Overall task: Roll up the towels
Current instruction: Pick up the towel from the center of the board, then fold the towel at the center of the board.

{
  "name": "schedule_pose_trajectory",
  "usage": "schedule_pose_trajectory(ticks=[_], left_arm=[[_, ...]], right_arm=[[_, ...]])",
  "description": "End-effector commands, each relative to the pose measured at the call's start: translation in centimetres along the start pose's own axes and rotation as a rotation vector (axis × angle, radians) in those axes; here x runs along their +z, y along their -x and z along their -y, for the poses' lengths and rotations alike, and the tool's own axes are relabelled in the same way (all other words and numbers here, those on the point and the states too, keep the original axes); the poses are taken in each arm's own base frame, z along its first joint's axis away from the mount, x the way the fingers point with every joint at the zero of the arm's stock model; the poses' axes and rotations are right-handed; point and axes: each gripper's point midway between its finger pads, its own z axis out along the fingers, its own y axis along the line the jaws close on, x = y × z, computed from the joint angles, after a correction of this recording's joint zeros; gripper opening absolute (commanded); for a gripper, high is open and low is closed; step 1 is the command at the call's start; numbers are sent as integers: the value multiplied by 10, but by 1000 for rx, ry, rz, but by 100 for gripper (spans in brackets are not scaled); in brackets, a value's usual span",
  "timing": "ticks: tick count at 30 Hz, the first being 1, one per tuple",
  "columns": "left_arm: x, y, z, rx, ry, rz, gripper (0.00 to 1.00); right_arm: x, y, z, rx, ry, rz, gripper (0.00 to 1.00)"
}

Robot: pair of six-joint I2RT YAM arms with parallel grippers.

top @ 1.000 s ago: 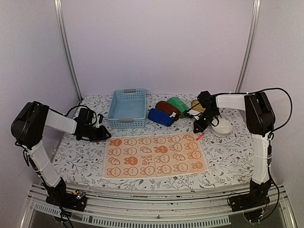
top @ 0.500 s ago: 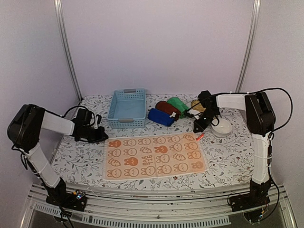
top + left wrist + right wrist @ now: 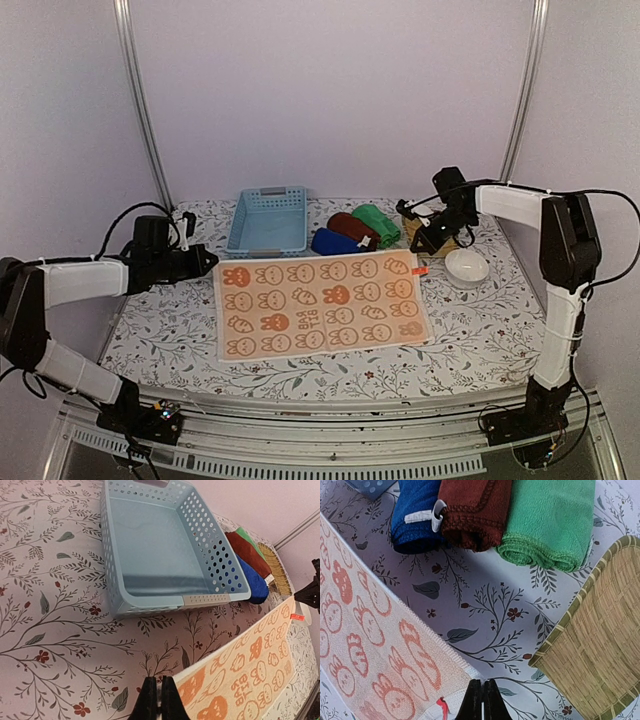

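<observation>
The orange towel (image 3: 320, 305) with darker orange bunny pattern hangs stretched between both grippers, far edge lifted off the table. My left gripper (image 3: 212, 262) is shut on its far left corner (image 3: 200, 680). My right gripper (image 3: 414, 248) is shut on its far right corner (image 3: 455, 690), beside a red tag (image 3: 440, 704). Three rolled towels lie behind it: dark blue (image 3: 335, 243), maroon (image 3: 352, 227) and green (image 3: 378, 222). They also show in the right wrist view: blue (image 3: 415, 510), maroon (image 3: 475, 510), green (image 3: 550, 520).
A light blue plastic basket (image 3: 268, 222) stands at the back, close in the left wrist view (image 3: 165, 545). A yellow wicker tray (image 3: 600, 645) sits behind my right gripper. A white bowl (image 3: 466, 266) rests at the right. The floral tablecloth (image 3: 170, 320) covers the table.
Both grippers rose and moved back, lifting the towel's far edge off the table. The left arm swung left and outward; the towel shifted toward the basket.
</observation>
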Motion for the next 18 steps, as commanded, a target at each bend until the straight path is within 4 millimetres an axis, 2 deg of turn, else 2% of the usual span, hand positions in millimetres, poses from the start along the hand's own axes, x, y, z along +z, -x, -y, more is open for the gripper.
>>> schedule_pose_trajectory(ticks=[1,6,9,13,18], left_arm=[[-8,5,-2,-3,29,3,0],[-14,10,3,0,18,10,0],[-16,13,4,1,18,12,0],[-12,5,7,-22,-6,-23,0],[-9,-12,13,-40,-47,-67,0]], right_arm=[[-35,26,7,-54,-56,114,2],[-45,31,14,-96,-117,140,2],[-40,28,8,-103,-82,141,2],[-31,17,-4,-108,-23,129,2],[-23,1,-5,-140,-35,97,3]])
